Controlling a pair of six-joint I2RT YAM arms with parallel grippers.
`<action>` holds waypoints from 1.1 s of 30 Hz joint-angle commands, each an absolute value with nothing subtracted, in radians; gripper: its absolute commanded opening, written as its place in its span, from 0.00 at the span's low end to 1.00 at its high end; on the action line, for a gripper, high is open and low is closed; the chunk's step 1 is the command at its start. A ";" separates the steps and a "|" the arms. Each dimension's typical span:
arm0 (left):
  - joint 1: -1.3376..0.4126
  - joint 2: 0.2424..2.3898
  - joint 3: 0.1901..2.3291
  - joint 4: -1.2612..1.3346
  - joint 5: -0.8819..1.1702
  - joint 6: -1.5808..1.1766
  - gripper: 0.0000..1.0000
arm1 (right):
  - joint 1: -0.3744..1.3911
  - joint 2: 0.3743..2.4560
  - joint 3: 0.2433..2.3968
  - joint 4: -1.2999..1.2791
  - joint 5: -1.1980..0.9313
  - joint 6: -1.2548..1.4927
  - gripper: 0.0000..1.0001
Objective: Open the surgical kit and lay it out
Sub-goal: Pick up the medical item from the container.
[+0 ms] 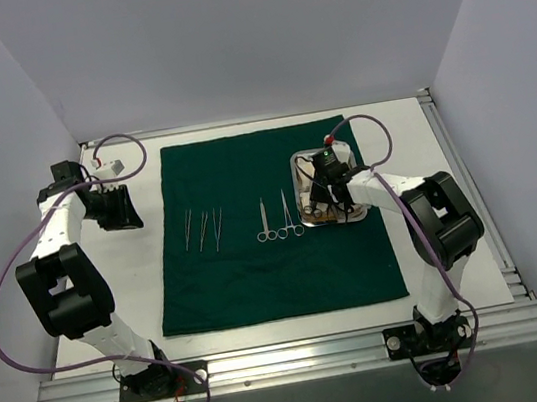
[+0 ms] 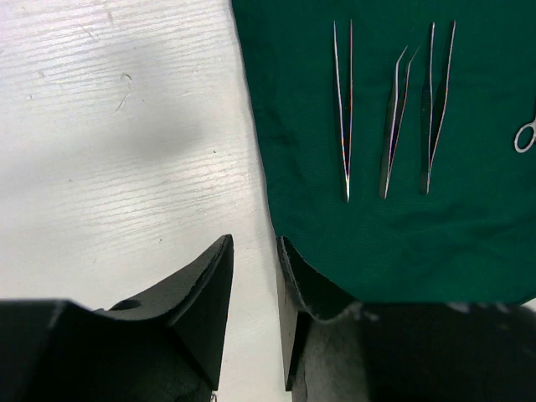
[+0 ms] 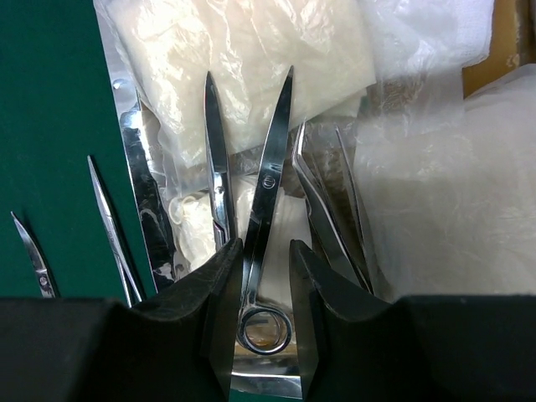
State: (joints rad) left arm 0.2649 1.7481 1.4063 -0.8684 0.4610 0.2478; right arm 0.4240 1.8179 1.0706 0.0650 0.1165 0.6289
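Right pincer (image 3: pixel 265 276), narrowly parted, straddles scissors (image 3: pixel 272 151) in the steel tray (image 3: pixel 134 151). Left pincer (image 2: pixel 254 243), narrow and empty, hangs well left of it

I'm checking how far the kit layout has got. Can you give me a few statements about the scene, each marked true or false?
1. Three forceps lie side by side on the green cloth. True.
2. The left gripper holds one of the forceps. False: its jaws are open and empty, over the cloth's left edge, clear of the forceps.
3. The right gripper is over the steel tray, its fingers on either side of a pair of scissors. True.
4. The steel tray is empty. False: it holds the scissors, other slim instruments and white gauze.
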 commanded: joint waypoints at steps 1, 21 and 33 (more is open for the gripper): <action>0.273 1.710 1.425 -0.874 0.477 0.262 0.36 | 0.417 1.828 1.057 0.094 0.103 0.643 0.25; 0.272 1.709 1.420 -0.873 0.472 0.268 0.36 | 0.420 1.827 1.058 0.095 0.098 0.640 0.00; 0.272 1.703 1.424 -0.876 0.477 0.265 0.36 | 0.437 1.729 1.062 0.063 0.144 0.612 0.00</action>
